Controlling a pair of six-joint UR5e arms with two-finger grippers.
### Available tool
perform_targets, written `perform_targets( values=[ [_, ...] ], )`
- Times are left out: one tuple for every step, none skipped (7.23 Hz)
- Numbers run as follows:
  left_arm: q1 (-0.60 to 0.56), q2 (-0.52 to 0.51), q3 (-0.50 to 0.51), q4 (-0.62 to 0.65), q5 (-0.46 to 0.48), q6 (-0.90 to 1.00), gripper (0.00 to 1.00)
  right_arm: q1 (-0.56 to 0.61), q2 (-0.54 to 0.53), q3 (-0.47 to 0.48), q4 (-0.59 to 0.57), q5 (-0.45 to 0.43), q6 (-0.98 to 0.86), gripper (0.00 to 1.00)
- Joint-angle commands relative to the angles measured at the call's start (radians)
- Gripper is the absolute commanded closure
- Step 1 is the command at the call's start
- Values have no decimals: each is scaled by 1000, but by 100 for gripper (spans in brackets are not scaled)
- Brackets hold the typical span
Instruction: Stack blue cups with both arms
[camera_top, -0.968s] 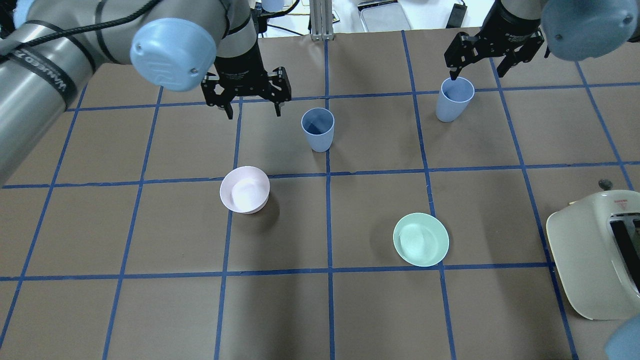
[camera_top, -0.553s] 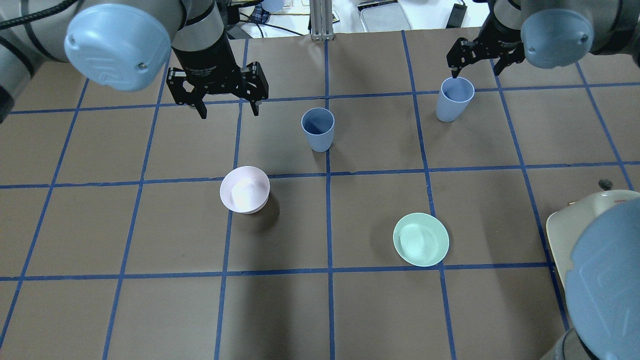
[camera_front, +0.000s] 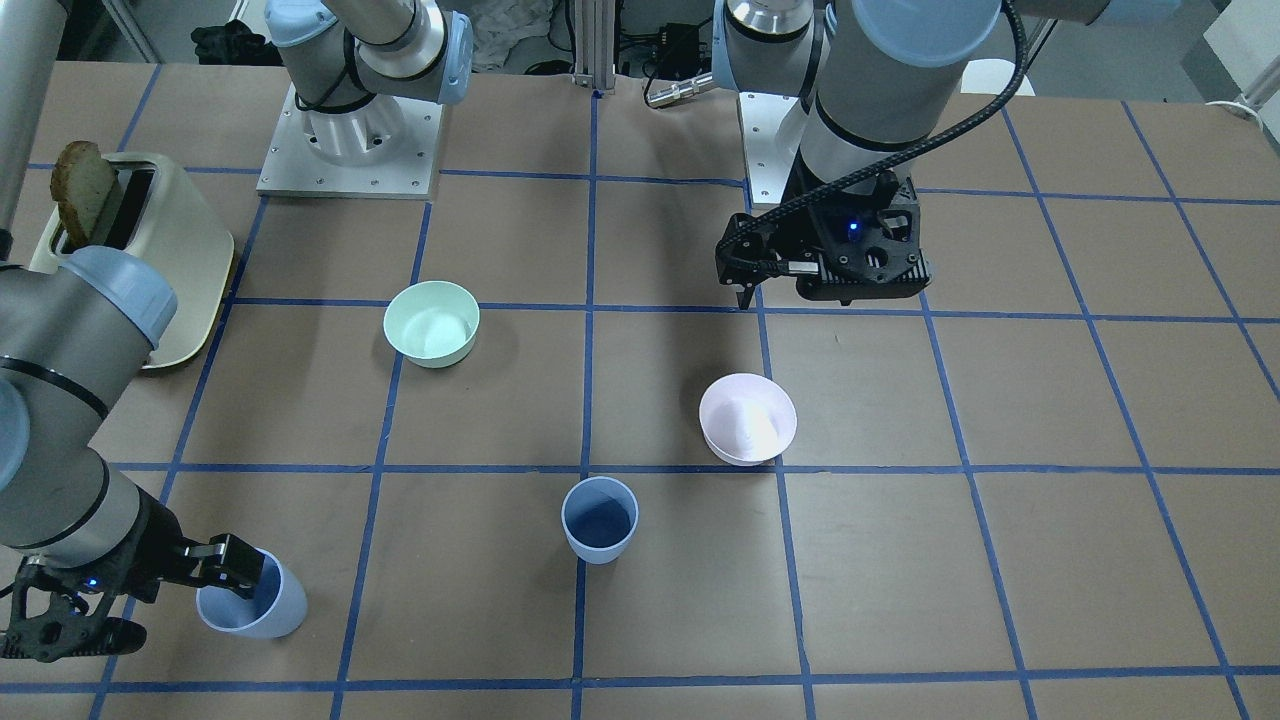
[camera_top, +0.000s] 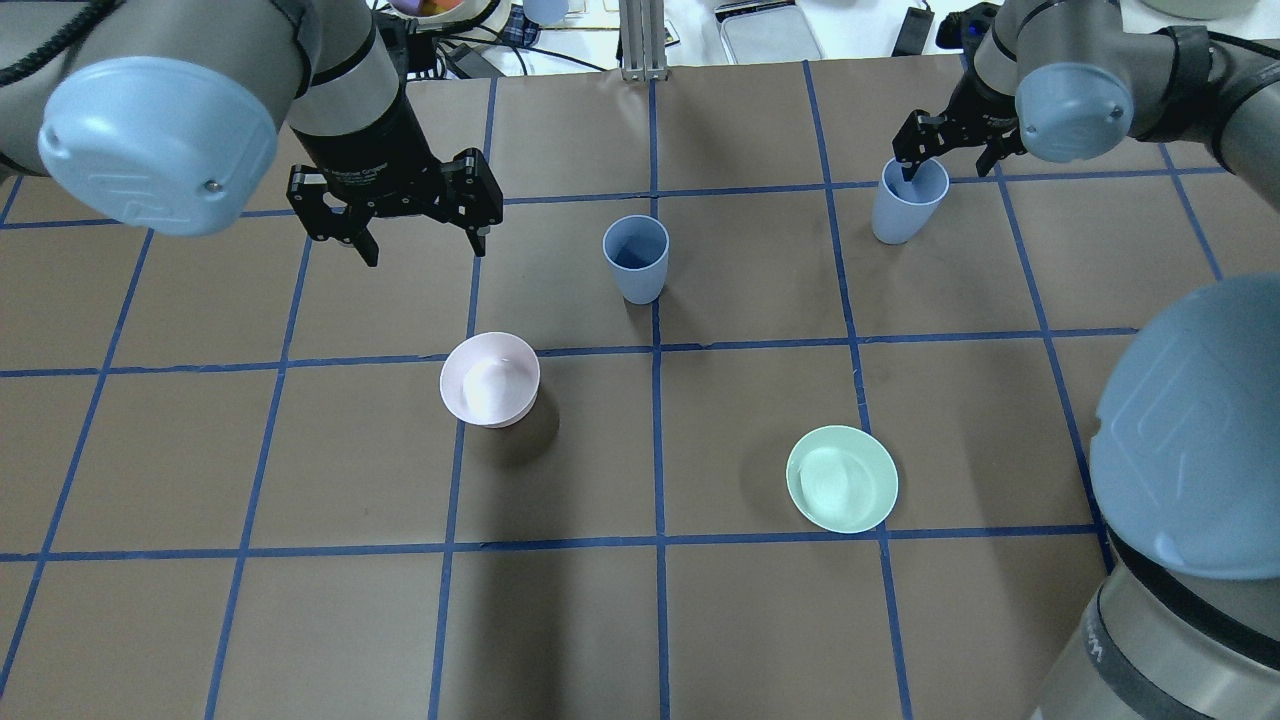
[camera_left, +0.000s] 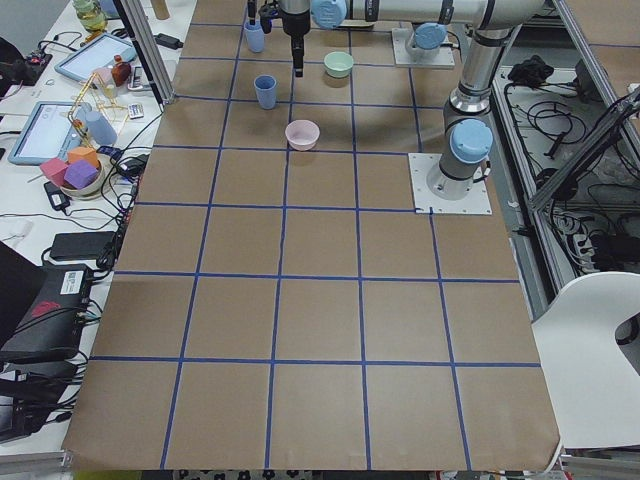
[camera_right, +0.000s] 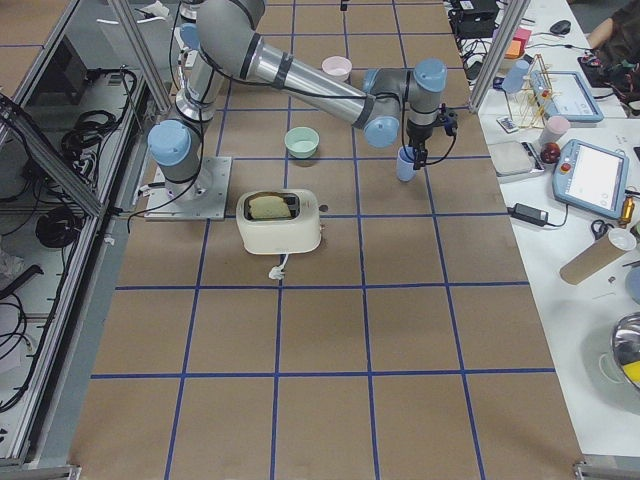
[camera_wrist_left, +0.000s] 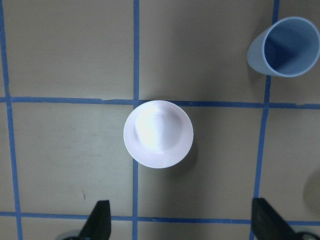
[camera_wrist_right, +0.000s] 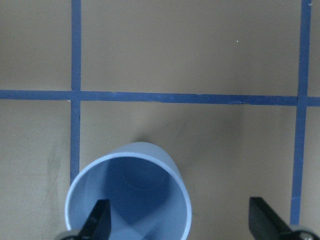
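**Now one finger is inside the cup, and my left hand has pulled away**

Over the last second my right gripper (camera_top: 946, 170) has come down to the rim of the outer blue cup (camera_top: 905, 210). One finger now sits inside the mouth and the other outside it. The jaws are spread wide and nothing is clamped yet. I judge that the next step is to close on that wall and lift.

My left gripper (camera_top: 425, 250) has meanwhile slid sideways and back from the centre blue cup (camera_top: 635, 258). It is also wide and empty. That leaves the cup standing free as the receiver, so I read this as clearing the way for my right arm to bring its cup across.

The overhead view half hides my right jaws behind a joint cap. The right wrist view settles it: the outer blue cup (camera_wrist_right: 129, 195) has one finger (camera_wrist_right: 97, 220) within its opening, and its near wall lies between the two fingers.

The left wrist view shows what the overhead view does not. The pink bowl (camera_wrist_left: 158, 134) lies straight ahead between my left fingers. The centre blue cup (camera_wrist_left: 284, 46) is well off beyond the right fingertip.
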Motion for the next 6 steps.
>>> perform_targets(
  values=[
    [39,24,-4,1,5,18,0,-3,18,6,7,-3,-3,31],
    [39,24,-6,3,3,19,0,-3,20,5,6,-2,-4,62],
    [41,26,-6,3,5,19,0,-3,18,2,6,0,-4,93],
    [41,26,-6,3,5,19,0,-3,18,-5,8,0,-4,100],
    [41,26,-6,3,5,19,0,-3,15,-6,14,3,-3,100],
    [41,26,-6,3,5,19,0,0,3,-11,20,6,0,100]
  ],
)
